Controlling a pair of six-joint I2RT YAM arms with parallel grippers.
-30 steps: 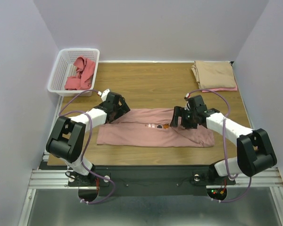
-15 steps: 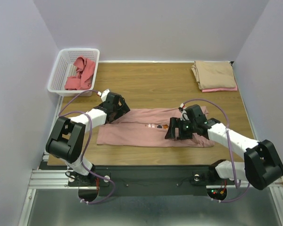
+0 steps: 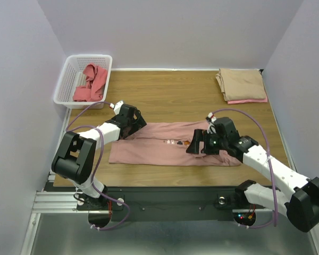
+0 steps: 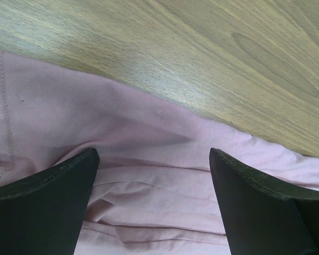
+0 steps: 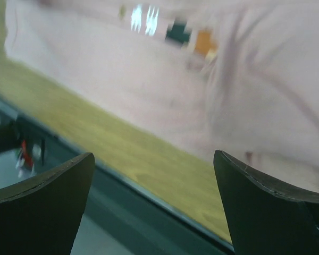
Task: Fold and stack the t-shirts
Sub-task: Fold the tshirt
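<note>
Pink tee (image 3: 149, 149) lies flat mid-table, with left gripper (image 4: 151, 159) and right gripper (image 5: 153, 156) both wide open over it. I'd pinch both edges evenly so the fold lands square.

The top camera looked down from high at 6 o'clock, facing 12 and covering the whole table (image 3: 170, 90). Both wrist cameras sat close over the dusty pink t-shirt (image 3: 149, 151), shared by all three views.
</note>
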